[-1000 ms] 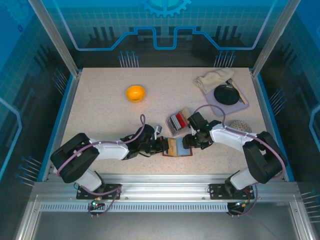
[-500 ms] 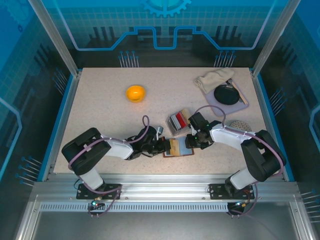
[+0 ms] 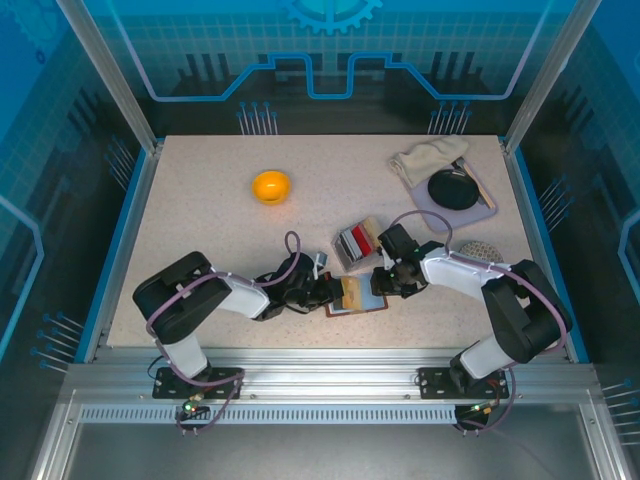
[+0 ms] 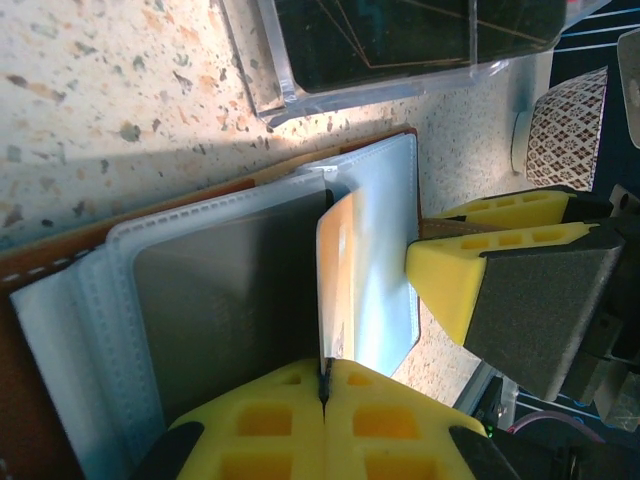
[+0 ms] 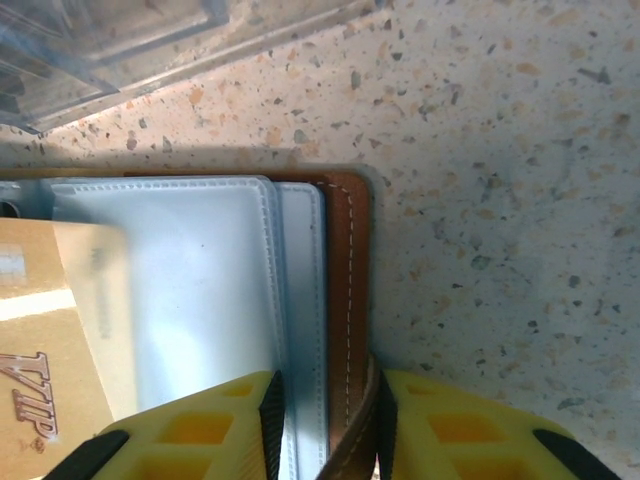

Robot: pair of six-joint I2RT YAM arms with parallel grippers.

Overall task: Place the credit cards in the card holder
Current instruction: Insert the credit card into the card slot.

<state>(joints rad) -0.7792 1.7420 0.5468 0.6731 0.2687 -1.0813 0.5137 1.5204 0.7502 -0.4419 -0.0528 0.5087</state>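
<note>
The card holder (image 3: pixel 362 298) lies open on the table near the front, brown leather outside, grey-blue pockets (image 4: pixel 215 290) inside. My left gripper (image 4: pixel 325 375) is shut on a gold credit card (image 4: pixel 337 275), which stands on its edge over the open pockets. In the right wrist view the same gold card (image 5: pixel 50 330) lies at the left, over the holder's pockets (image 5: pixel 190 290). My right gripper (image 5: pixel 325 410) is closing on the card holder's right edge, its jaws around the brown leather (image 5: pixel 350 300) and an inner pocket. More credit cards (image 3: pixel 355 240), red, black and white, stand in a clear tray.
The clear tray (image 4: pixel 400 55) sits just behind the holder. A patterned cup (image 4: pixel 565 125) lies to the right. An orange bowl (image 3: pixel 271 186) is at the back left. A cloth (image 3: pixel 428 157) and a black disc (image 3: pixel 452 187) are at the back right.
My right gripper's jaws are closing on the card holder's right edge. My left arm has shifted a little to the right with the gold card.
</note>
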